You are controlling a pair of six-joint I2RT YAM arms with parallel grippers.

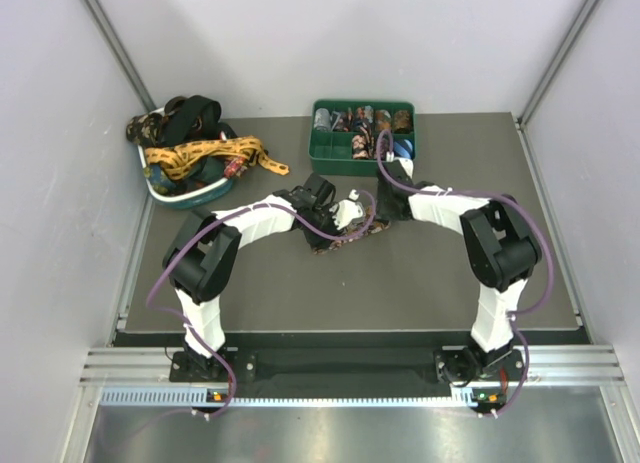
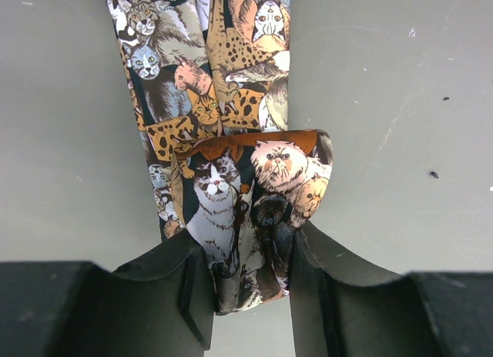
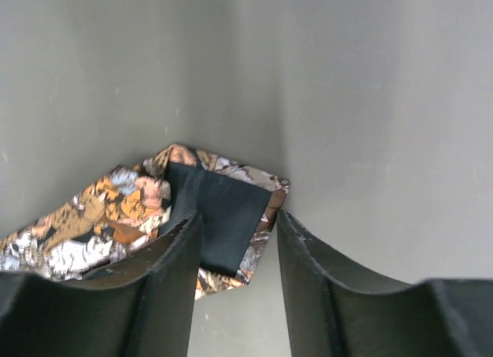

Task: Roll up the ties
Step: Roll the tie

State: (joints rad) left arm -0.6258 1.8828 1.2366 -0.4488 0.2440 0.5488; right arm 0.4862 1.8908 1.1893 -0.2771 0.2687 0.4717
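A cat-print tie lay at the centre of the table, between the two grippers.
The left gripper was clamped on its folded part. The right gripper, at 3 o'clock, straddled the black-backed tip; I cannot tell if it pinched. Rolls partly filled a tray at 12 o'clock.

Cat-print tie in brown, orange, grey and white
At the black left gripper it showed tabby and spotted cats on black; at the black right gripper its tip's lining was plain black
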